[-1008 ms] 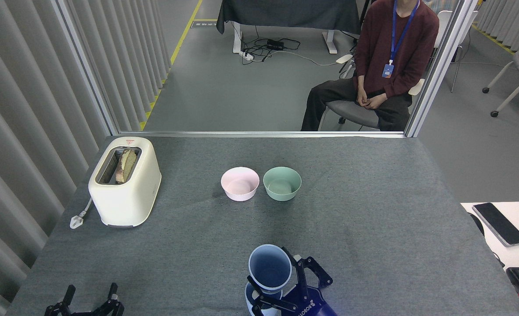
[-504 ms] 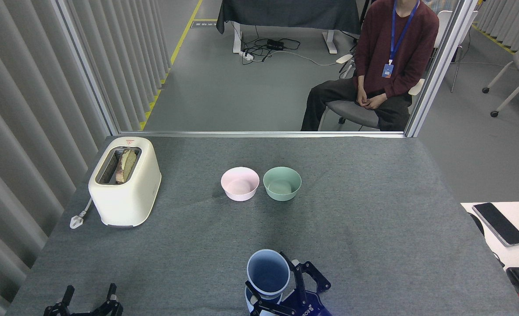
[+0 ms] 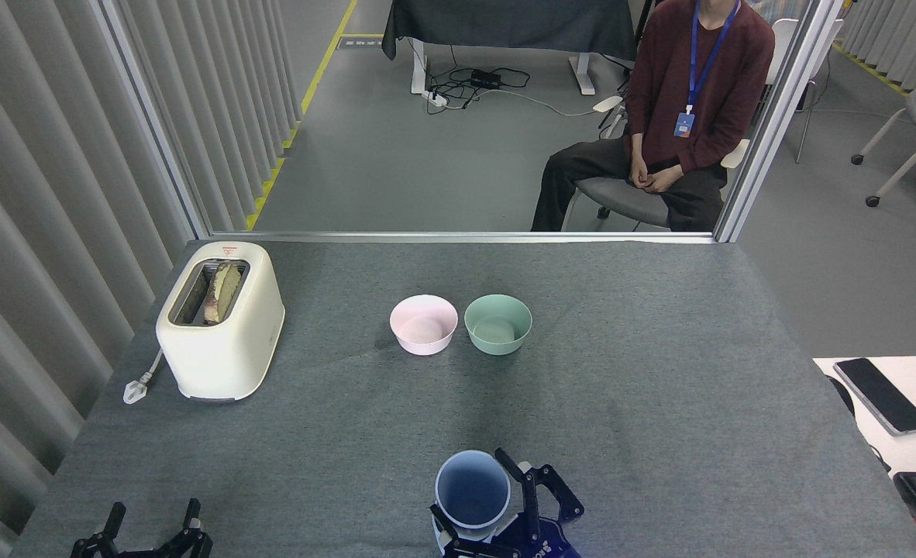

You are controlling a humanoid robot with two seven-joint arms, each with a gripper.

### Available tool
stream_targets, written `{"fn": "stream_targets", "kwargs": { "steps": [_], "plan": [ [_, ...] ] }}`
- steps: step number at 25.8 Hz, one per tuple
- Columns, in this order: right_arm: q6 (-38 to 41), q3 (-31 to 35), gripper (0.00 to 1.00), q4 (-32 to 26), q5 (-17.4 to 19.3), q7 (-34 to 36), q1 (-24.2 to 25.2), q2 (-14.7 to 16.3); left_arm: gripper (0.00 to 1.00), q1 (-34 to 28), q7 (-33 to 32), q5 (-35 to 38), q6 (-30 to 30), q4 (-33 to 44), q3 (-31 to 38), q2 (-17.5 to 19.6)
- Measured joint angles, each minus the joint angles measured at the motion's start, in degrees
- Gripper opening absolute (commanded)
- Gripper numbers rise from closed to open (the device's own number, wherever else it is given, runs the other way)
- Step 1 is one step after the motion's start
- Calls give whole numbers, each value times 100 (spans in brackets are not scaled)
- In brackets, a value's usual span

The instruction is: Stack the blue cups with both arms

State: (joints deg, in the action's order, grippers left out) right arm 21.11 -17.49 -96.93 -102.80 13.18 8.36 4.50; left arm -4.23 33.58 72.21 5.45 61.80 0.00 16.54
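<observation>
A pale blue cup (image 3: 472,490) stands upright at the table's near edge, its mouth facing up at me. My right gripper (image 3: 470,487) comes in from the bottom edge and is shut on the blue cup, one black finger (image 3: 507,463) on its far right side and the other at its near left. What lies under the cup is mostly hidden. A second blue cup shows beneath this one. At the bottom left corner my left gripper (image 3: 154,510) stands open with nothing between its fingers, far from the cup.
A cream toaster (image 3: 220,319) holding bread sits at the left, its plug lying beside it. A pink bowl (image 3: 424,324) and a mint-green bowl (image 3: 497,324) stand side by side mid-table. A person sits on a chair beyond the far edge. A phone (image 3: 882,395) lies on a white desk at the right.
My right gripper has drawn the blue cup downward in view, nearer the table's front edge. The left gripper has shifted slightly left at the bottom edge.
</observation>
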Motion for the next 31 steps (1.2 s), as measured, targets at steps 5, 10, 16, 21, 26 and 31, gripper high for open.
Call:
{"fn": "stream_targets", "kwargs": {
  "steps": [5, 10, 16, 21, 26, 31],
  "plan": [
    [-7, -6, 100, -59, 11, 28, -39, -51, 99, 0, 1, -5, 0, -1, -1, 13],
    [-416, 498, 100, -237, 132, 185, -446, -331, 99, 0, 1, -5, 0, 1, 2, 16],
    [-1013, 2074, 100, 269, 652, 300, -309, -221, 99, 3, 12, -1, 19, 52, 2, 21],
    [-957, 2626, 100, 436, 905, 661, 828, 35, 99, 3, -20, -3, 95, 146, 0, 32],
    [-903, 3097, 100, 326, 1081, 912, 1526, 53, 99, -66, -55, -29, 181, 441, -6, 66],
    [-810, 3206, 100, 317, 1222, 1027, 1820, 109, 99, -350, -66, -59, 382, 672, 3, 137]
  ]
}}
